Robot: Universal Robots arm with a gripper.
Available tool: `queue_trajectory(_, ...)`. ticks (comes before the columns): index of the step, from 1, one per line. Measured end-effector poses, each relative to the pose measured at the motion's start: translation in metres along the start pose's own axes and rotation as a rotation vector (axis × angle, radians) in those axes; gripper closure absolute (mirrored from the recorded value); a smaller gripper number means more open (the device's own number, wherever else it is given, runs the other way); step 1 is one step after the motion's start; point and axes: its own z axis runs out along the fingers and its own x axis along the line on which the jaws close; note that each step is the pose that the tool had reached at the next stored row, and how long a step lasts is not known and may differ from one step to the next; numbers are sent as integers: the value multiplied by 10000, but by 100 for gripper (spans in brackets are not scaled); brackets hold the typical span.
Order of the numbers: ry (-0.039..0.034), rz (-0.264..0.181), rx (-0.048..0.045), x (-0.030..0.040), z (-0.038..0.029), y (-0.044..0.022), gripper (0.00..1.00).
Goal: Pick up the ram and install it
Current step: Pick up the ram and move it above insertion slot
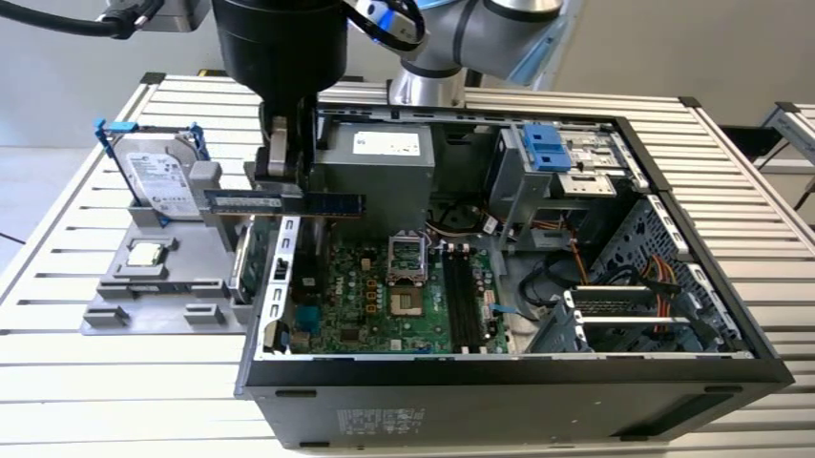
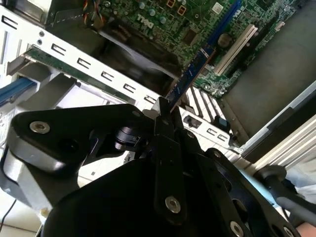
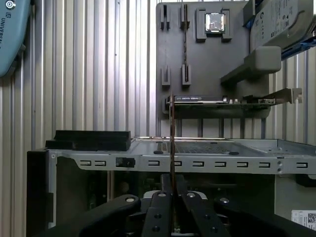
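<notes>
The exterior view looks down from above onto the open case (image 1: 510,401), its slotted wall (image 1: 288,258) just below the fingers (image 1: 273,157). Both wrist views ride close behind the fingers, looking along the ram (image 3: 172,133) pinched between them toward that wall.

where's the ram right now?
The gripper holds the ram level over the computer case edge on the exterior view's left, between the hard drive and the power supply.

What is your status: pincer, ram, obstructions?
Pincer shut on the ram. Ram held level above the case wall at the exterior view's left, not yet seated. No obstruction seen over the motherboard.
</notes>
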Motion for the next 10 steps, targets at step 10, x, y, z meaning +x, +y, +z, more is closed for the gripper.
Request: queue_trajectory(10,-2,17,-28,-2,-14,-221,100)
